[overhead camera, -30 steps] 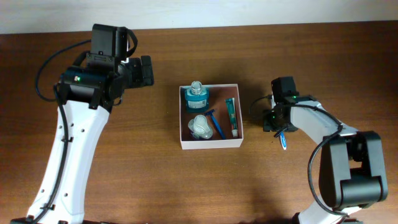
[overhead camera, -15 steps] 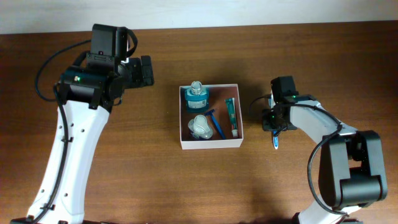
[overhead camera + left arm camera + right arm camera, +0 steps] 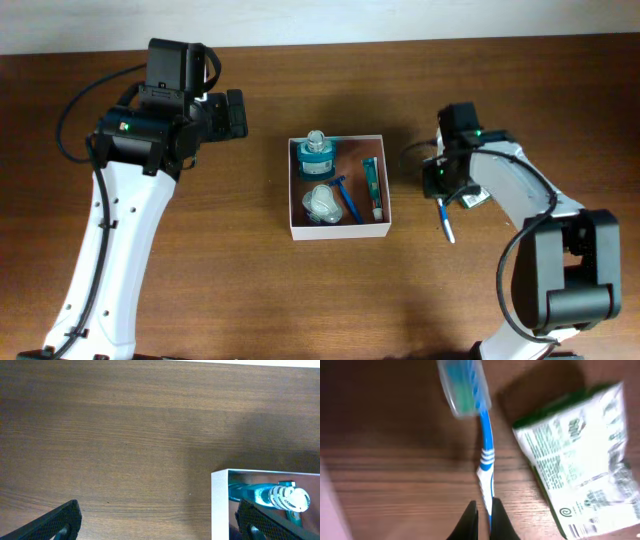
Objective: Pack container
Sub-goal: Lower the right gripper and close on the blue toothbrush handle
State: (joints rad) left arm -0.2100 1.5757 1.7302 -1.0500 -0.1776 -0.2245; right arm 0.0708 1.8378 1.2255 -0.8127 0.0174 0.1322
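The container (image 3: 340, 231) is a square, shallow box with low white walls and a brownish-pink inside. It sits at the middle of the tabletop (image 3: 250, 290), between the two arms, with its top open. Four items lie inside it:
- a teal bottle (image 3: 316, 153) in the far left corner;
- a pale, rounded item (image 3: 321, 203) in the near left part, too small to identify;
- a blue razor (image 3: 348, 198) lying at a slant near the middle;
- a teal tube (image 3: 371, 187) along the right wall.

In the left wrist view, one white corner of the container (image 3: 219, 505) shows at the lower right, with the bottle (image 3: 272, 496) behind it.

The right tool (image 3: 483, 512) is to the right of the container, apart from it. Its fingers are fully closed on nothing, above a blue and white toothbrush (image 3: 486, 455). A clear cap covers the brush head. In the overhead view the toothbrush (image 3: 446, 222) points from the tool toward the near edge. Whether it is clear of the tabletop cannot be told. A green and white packet (image 3: 580, 455) lies just beside the toothbrush, on the side away from the container.

The left tool (image 3: 157, 515) is to the left of the container, well apart from it, toward the far edge. Its fingers stand spread wide and hold nothing. Only bare wood shows between them.
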